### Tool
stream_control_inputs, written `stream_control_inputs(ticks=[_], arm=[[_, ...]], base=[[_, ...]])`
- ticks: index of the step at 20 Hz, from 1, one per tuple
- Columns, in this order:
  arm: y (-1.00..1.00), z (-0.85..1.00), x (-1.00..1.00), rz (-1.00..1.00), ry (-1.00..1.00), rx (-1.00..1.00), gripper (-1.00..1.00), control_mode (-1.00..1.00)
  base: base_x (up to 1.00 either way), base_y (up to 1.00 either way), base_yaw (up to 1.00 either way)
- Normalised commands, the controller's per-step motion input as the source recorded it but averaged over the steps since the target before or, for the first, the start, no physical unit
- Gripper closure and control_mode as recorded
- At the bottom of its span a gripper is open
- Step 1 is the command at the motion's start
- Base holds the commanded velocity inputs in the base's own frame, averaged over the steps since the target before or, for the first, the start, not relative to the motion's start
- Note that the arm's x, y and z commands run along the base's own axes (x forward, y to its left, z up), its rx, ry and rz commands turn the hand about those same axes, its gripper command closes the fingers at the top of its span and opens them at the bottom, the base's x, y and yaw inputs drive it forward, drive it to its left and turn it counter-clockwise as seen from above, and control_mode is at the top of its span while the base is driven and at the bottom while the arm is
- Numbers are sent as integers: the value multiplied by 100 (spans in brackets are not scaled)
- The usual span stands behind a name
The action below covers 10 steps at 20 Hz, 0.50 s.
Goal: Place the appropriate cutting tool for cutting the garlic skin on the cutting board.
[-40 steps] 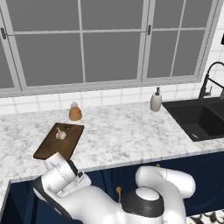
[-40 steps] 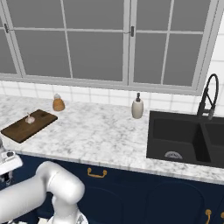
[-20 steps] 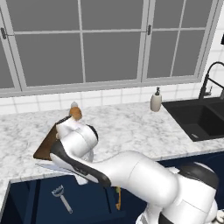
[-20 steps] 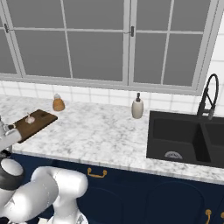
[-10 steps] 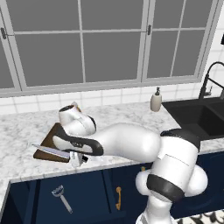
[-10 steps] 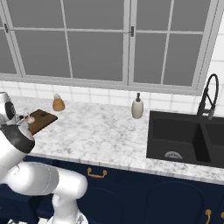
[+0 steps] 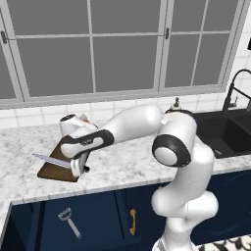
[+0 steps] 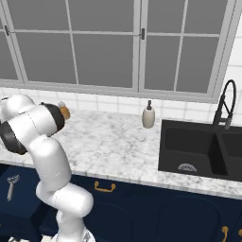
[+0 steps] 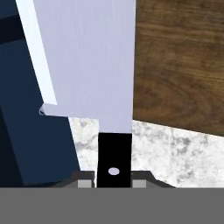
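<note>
My gripper (image 7: 78,169) is shut on the black handle (image 9: 113,159) of the cutting tool, a knife whose long silver blade (image 7: 49,159) points left. It hangs low over the front left part of the dark brown cutting board (image 7: 56,169). In the hand view the blade (image 9: 87,61) runs up the picture between board (image 9: 179,65) and blue cabinet front, with the gripper (image 9: 113,180) closed round the handle. The garlic is hidden behind my hand.
An orange-brown jar (image 8: 64,112) stands at the wall behind the board. A soap bottle (image 8: 149,116) and the black sink (image 8: 198,146) lie to the right. A silver toothed utensil (image 7: 68,223) lies low before the blue cabinets. Marble counter (image 7: 122,162) spreads right of the board.
The arm has swung up from below the counter and stretched out left, carrying the knife over the board. In the last half second the knife shifted slightly left.
</note>
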Motion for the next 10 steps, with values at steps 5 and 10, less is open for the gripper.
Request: stream_control_inputs(ticks=[5, 10], arm=[[14, -44, 61, 0, 0, 0, 100, -100], [21, -32, 44, -1, 0, -2, 100, -100]], base=[[0, 0, 0], [0, 0, 0]])
